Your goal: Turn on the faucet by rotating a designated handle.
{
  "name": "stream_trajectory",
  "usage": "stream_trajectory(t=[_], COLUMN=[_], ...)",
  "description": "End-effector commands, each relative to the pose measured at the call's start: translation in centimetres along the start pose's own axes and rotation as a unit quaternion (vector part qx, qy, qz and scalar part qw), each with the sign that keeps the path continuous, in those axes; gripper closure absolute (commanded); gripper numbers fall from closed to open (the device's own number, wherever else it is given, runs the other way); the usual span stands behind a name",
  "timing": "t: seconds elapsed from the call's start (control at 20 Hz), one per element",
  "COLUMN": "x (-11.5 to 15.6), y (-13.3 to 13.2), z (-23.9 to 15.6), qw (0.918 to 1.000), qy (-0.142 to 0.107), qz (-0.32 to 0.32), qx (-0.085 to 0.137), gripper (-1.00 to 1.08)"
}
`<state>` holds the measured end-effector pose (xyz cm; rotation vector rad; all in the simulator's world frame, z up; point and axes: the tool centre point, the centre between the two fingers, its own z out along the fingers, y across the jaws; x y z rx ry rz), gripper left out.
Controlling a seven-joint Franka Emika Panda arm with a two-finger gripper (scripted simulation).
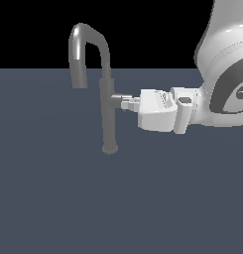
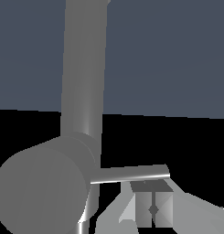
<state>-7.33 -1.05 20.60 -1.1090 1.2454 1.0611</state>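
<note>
The faucet (image 1: 107,114) is a slim grey column on a small round base, and its arched spout (image 1: 82,44) curves over toward the exterior view's left. The handle (image 1: 120,97) juts from the column toward the exterior view's right. In the wrist view it shows as a stubby cylinder (image 2: 42,192) with a thin rod lever (image 2: 131,173) sticking out of it. My gripper (image 1: 127,103) reaches in level from the exterior view's right, its tips right at the handle. In the wrist view the gripper (image 2: 153,194) is shut, fingers pressed together, with the rod lying just beside the tips and not between them.
The faucet stands on a flat dark blue-grey floor (image 1: 53,198). My white arm (image 1: 227,74) fills the upper part of the exterior view's right side. Nothing else stands on the floor.
</note>
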Motion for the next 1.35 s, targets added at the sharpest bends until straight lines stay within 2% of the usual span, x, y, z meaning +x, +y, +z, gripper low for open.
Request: stream_trajectory(t=[0.0, 0.55, 0.6, 0.65, 1.3], x=[0.0, 5.4, 5.4, 2.0, 7.0], y=[0.0, -0.5, -0.5, -1.4, -3.1], z=[0.0, 0.0, 0.0, -0.1, 0.0], qw=[1.0000, 0.9998, 0.9998, 0.9999, 0.9998], qy=[0.000, 0.004, 0.004, -0.006, 0.003], qz=[0.000, 0.021, 0.021, -0.009, 0.020], qx=[0.000, 0.001, 0.001, -0.003, 0.001], gripper=[1.08, 1.08, 1.08, 1.08, 1.08])
